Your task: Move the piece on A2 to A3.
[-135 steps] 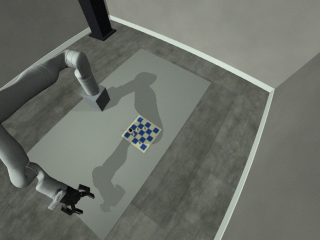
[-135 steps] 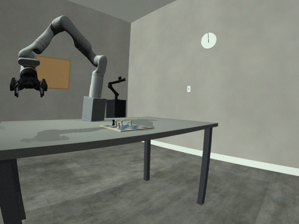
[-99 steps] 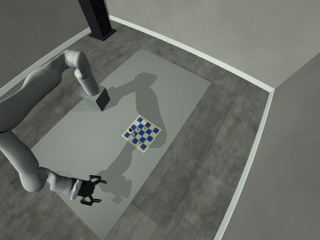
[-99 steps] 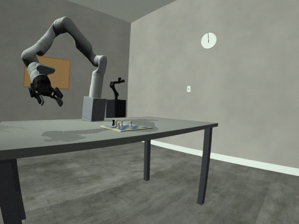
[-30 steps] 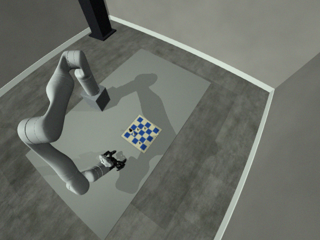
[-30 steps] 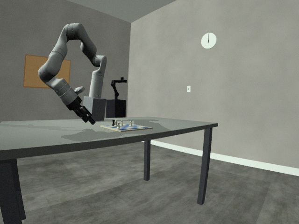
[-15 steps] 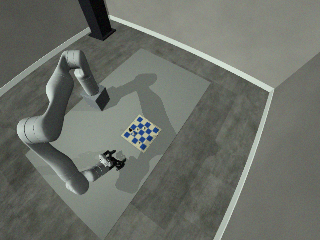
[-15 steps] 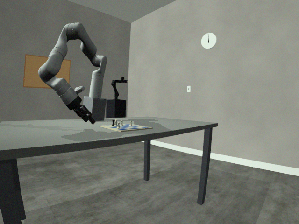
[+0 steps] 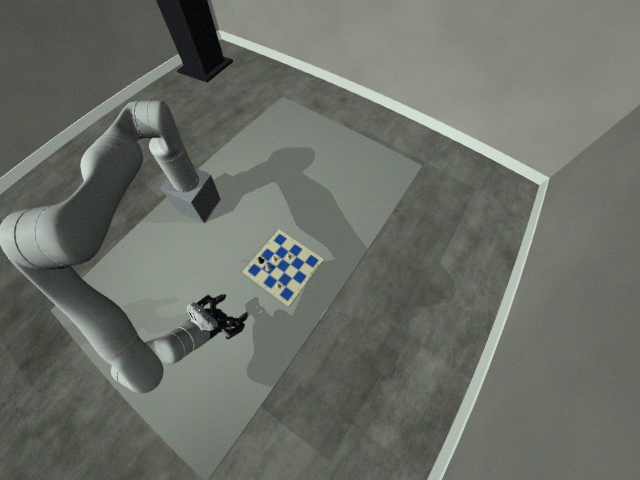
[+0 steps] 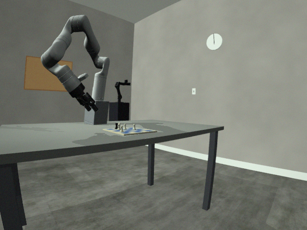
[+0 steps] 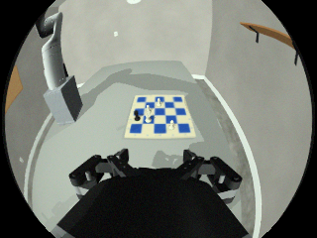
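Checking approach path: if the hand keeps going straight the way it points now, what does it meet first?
Probably bare table top short of the chessboard. The open, empty hand slants down toward the board from off its near edge; depth is unclear, so it may reach the board's edge.

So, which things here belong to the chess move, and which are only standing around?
For the job:
- chessboard
- pieces on it, one black, the rest pale
- claw, open and empty, off the board

Not for the job:
- wall clock
- orange panel
- dark stand

Matt grey table (image 10: 62,141); board (image 9: 283,267) w/ blue/cream squares (flat finish); arm (image 9: 62,232) smooth, satin grey.
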You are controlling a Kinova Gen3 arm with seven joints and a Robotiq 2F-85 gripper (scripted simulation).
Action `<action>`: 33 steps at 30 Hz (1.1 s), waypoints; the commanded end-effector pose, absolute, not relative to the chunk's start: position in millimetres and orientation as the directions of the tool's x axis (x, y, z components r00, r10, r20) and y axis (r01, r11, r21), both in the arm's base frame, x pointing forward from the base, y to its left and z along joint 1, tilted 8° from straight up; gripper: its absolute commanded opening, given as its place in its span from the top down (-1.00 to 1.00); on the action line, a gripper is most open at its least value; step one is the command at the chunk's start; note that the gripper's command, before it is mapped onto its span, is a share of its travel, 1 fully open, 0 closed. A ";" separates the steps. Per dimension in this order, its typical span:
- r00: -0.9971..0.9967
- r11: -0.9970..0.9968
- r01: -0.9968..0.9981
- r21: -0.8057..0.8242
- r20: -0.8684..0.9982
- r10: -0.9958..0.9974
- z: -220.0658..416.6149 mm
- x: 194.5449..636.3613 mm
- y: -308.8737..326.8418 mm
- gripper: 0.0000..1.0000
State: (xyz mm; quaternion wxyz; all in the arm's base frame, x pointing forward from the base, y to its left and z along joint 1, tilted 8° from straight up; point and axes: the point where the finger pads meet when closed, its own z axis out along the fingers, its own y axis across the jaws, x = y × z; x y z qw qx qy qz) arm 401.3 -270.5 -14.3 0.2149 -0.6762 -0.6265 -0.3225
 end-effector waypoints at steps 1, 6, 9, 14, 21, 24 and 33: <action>0.000 -0.123 0.984 0.127 0.693 0.721 -2.0 403.4 -275.9 -1.00; 0.000 -0.123 0.984 0.127 0.693 0.721 4.1 402.6 -276.0 -1.00; 0.001 -0.121 0.985 0.124 0.696 0.718 1.4 402.1 -274.6 -1.00; -0.033 -0.079 0.988 0.135 0.673 0.739 0.0 402.4 -270.0 -1.00; -0.154 0.066 0.984 0.167 0.595 0.789 -3.6 403.4 -256.3 -1.00; -0.279 0.211 0.959 0.188 0.516 0.810 -5.4 404.4 -244.8 -1.00; -0.775 0.753 0.632 0.185 0.183 0.606 3.8 417.8 -205.2 -1.00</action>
